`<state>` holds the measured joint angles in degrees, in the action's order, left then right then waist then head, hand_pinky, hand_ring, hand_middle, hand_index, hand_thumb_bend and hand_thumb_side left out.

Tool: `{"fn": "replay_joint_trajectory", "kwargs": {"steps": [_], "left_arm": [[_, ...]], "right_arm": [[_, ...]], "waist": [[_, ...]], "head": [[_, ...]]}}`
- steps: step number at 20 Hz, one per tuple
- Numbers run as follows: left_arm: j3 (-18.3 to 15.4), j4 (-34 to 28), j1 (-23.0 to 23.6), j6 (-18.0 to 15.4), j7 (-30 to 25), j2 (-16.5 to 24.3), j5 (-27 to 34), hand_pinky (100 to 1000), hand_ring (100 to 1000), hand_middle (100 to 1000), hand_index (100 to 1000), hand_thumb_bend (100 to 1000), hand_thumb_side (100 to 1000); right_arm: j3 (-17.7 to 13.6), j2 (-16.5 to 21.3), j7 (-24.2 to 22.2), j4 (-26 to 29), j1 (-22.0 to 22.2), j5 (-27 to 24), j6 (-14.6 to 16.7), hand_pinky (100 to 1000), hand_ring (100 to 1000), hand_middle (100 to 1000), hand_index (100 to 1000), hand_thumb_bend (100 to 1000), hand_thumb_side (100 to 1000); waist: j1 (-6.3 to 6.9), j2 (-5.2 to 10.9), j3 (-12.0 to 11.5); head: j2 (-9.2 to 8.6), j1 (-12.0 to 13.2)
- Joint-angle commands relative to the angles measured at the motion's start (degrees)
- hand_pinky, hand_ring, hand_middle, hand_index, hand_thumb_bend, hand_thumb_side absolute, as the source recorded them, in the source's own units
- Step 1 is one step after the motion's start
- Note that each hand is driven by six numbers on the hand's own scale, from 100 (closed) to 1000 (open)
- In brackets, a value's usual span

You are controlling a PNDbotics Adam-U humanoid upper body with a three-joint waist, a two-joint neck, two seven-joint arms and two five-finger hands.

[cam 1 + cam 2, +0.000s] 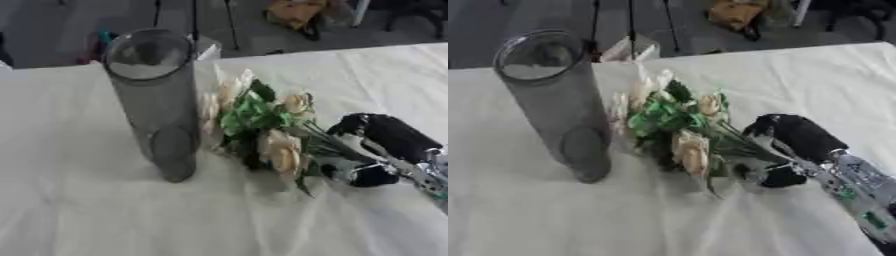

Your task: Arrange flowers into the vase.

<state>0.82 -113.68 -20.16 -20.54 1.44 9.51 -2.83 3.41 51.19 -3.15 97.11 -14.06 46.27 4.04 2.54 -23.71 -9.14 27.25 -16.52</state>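
One bunch of flowers (262,125) lies with its stems by the open right hand (372,150), just right of the upright vase (157,100) on the desk (87,215).

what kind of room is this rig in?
Probably an indoor lab or workshop, not a home: a table under a white cloth, dark bare floor beyond it, furniture legs and a yellowish bundle at the far edge.
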Motion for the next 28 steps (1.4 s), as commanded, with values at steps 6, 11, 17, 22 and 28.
{"fn": "replay_joint_trajectory", "kwargs": {"steps": [6,11,17,22,28], "left_arm": [[0.43,-0.91,-0.61,-0.24,-0.40,0.44,-0.08,576,583,787,912,100,1000],[0.45,-0.91,-0.66,-0.32,-0.50,0.38,-0.10,576,584,787,912,100,1000],[0.49,-0.91,-0.68,-0.37,-0.63,0.40,-0.12,576,584,788,913,100,1000],[0.50,-0.91,-0.66,-0.36,-0.78,0.45,-0.22,575,584,789,913,100,1000],[0.48,-0.91,-0.71,-0.36,-0.83,0.58,-0.26,575,585,789,912,100,1000]], "right_arm": [[-1.19,1.93,1.05,-1.48,0.13,-1.03,-0.29,506,636,575,743,377,558],[-1.21,1.86,1.44,-1.76,0.12,-1.62,-0.11,390,558,482,658,369,559],[-1.04,1.68,1.11,-1.35,0.33,-3.75,0.65,268,472,362,556,366,559],[-1.60,2.30,1.28,-0.34,0.67,-4.54,0.69,307,501,400,579,215,593],[-1.95,3.00,2.16,0.82,1.57,-4.19,0.84,332,522,423,592,100,636]], "waist": [[-0.29,-0.11,-0.13],[-0.09,-0.31,-0.17],[-0.01,-0.40,-0.11],[-0.05,-0.38,0.01],[-0.15,-0.35,0.11]], "head": [[-1.16,-1.04],[-1.24,-1.02],[-1.07,-0.72],[-1.05,-0.47],[-1.10,-0.31]]}}
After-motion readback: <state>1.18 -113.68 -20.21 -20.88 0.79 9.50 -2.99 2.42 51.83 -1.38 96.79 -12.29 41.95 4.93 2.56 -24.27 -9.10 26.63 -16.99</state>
